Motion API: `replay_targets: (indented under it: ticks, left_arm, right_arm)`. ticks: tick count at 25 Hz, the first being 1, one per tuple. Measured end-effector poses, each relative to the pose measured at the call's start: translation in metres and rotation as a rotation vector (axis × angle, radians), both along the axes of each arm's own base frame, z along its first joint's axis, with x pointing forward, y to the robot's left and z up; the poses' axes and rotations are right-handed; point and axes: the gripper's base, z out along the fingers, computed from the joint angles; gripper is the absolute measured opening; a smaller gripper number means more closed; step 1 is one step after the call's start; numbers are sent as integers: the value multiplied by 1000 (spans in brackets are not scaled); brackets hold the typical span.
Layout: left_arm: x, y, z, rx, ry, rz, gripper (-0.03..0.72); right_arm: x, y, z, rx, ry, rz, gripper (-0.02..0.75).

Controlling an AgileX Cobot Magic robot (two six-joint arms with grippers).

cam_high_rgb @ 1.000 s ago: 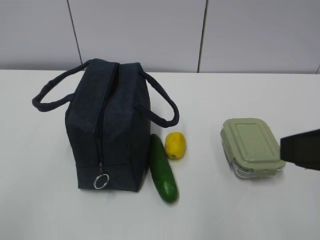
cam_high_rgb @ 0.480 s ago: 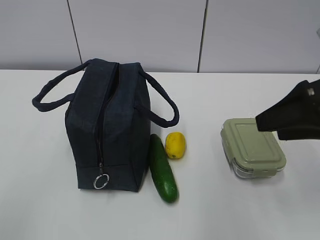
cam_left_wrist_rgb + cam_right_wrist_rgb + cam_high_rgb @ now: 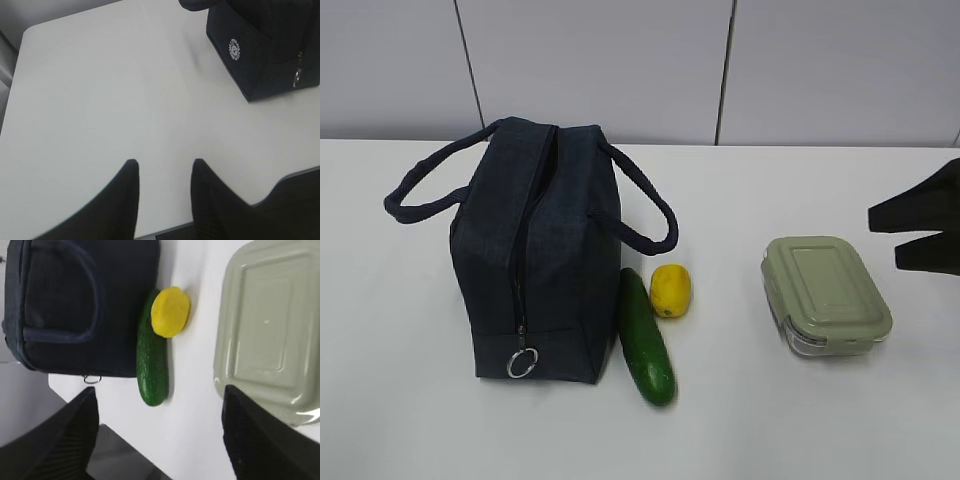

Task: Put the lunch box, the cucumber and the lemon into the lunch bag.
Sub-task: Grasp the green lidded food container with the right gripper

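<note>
The navy lunch bag stands left of centre, its zipper ring low on the near face. The cucumber lies along the bag's right side, and the lemon touches the cucumber. The lunch box with its sage-green lid sits apart on the right. My right gripper hovers open just right of the lunch box, holding nothing. In the right wrist view the right gripper frames the cucumber, lemon, lunch box and bag. My left gripper is open over bare table, well short of the bag.
The white table ends at a pale panelled wall behind. In the left wrist view the table's near edge lies just under the left fingers.
My right gripper has come in from the right edge, moved back and down from beside the lunch box's near right side, and its jaws have spread wider. The left arm and all objects are unmoved.
</note>
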Motion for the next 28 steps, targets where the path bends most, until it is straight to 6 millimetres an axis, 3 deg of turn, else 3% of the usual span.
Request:
replay_targets:
  ticks: [7, 28]
  left_arm:
    - [0, 0, 0, -1, 0, 1, 238]
    - [0, 0, 0, -1, 0, 1, 238]
  right_arm:
    - [24, -34, -31, 69, 16, -90, 592]
    - [70, -61, -101, -5, 69, 48, 594]
